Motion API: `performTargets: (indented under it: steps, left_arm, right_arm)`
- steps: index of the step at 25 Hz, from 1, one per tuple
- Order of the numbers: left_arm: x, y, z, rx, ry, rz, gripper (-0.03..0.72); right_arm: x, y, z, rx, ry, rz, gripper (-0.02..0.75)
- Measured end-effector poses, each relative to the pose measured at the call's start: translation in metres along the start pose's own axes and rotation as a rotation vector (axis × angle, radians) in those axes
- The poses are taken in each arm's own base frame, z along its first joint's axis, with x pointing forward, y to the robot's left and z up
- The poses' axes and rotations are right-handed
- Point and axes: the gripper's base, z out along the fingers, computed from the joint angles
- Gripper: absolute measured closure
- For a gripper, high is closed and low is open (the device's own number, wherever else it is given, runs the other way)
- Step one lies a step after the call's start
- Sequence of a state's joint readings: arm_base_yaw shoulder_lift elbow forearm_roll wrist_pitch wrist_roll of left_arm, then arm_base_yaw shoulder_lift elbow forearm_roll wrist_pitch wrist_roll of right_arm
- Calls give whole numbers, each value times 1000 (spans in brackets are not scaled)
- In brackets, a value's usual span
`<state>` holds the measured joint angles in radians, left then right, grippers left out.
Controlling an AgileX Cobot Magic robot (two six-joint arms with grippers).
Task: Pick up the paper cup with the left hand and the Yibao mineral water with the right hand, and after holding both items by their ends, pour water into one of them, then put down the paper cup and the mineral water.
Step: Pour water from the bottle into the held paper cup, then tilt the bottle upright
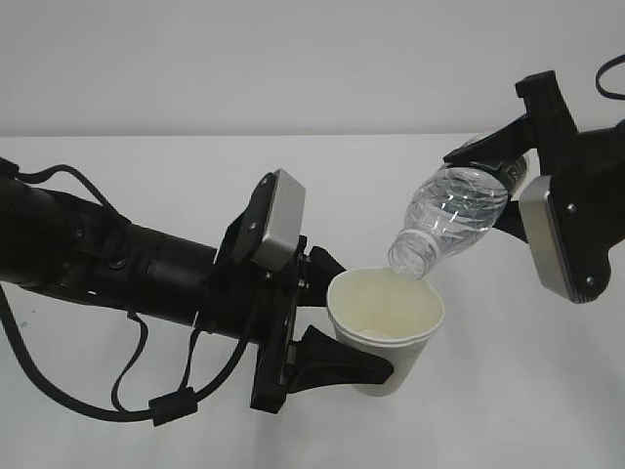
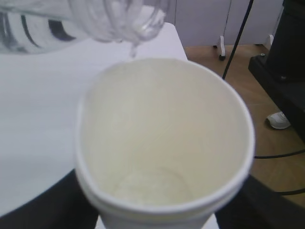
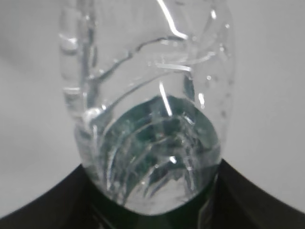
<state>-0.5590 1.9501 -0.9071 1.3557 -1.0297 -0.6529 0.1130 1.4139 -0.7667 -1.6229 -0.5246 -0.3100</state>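
Observation:
The white paper cup (image 1: 385, 330) is held above the table in my left gripper (image 1: 337, 332), shut on its lower half. Its pale yellowish inside fills the left wrist view (image 2: 164, 143), with a little water at the bottom. My right gripper (image 1: 522, 186) is shut on the base end of the Yibao mineral water bottle (image 1: 451, 220). The bottle is tilted mouth-down, its open neck just over the cup's far rim. A drop hangs from the mouth in the left wrist view (image 2: 134, 47). The clear ribbed bottle fills the right wrist view (image 3: 147, 124), and its green label is only faintly seen through it.
The white table (image 1: 117, 166) lies under both arms. Loose black cables (image 1: 117, 391) hang below the left arm. In the left wrist view the table's edge, a wooden floor (image 2: 281, 157) and black equipment (image 2: 286, 57) show beyond the cup.

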Motion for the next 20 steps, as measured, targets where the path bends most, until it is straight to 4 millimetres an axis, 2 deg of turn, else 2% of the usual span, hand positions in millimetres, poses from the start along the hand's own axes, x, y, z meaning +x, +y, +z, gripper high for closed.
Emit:
performTargets:
  steps: [20]
  left_arm:
    - [0, 0, 0, 2, -3, 0, 214]
  right_arm:
    - [2, 1, 0, -7, 21, 1, 302]
